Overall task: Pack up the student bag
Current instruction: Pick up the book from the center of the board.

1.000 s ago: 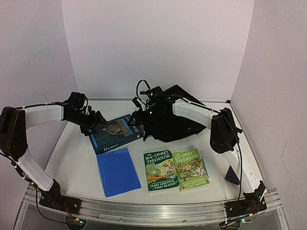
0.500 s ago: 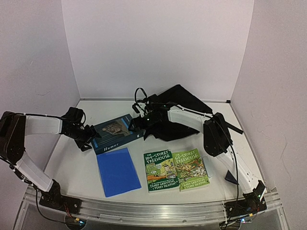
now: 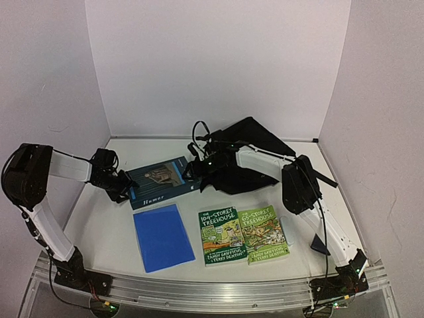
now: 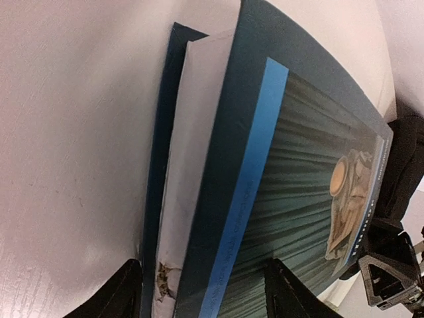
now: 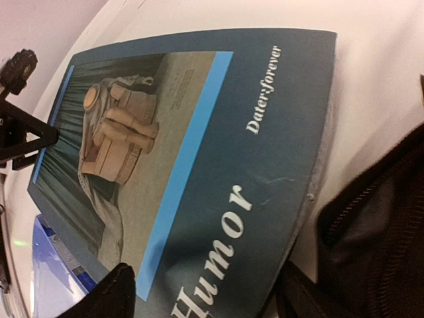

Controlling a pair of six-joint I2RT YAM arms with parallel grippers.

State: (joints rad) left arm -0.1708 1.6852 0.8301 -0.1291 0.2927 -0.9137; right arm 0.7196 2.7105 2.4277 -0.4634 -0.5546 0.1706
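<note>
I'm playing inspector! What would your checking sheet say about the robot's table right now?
Surface: white table, no spills seen.
Job's things: black student bag slumped at the back; Humor book lies just left of it, not packed.
Clutter: blue folder, 104-Storey Treehouse book beside a second Treehouse book at the front; dark-blue pouch partly behind the right arm.
Grippers: left gripper straddles the Humor book's end, grip unclear; right gripper open over its cover.
Cables: black cable loops above the right wrist.
Surroundings: plain white walls on three sides.
</note>
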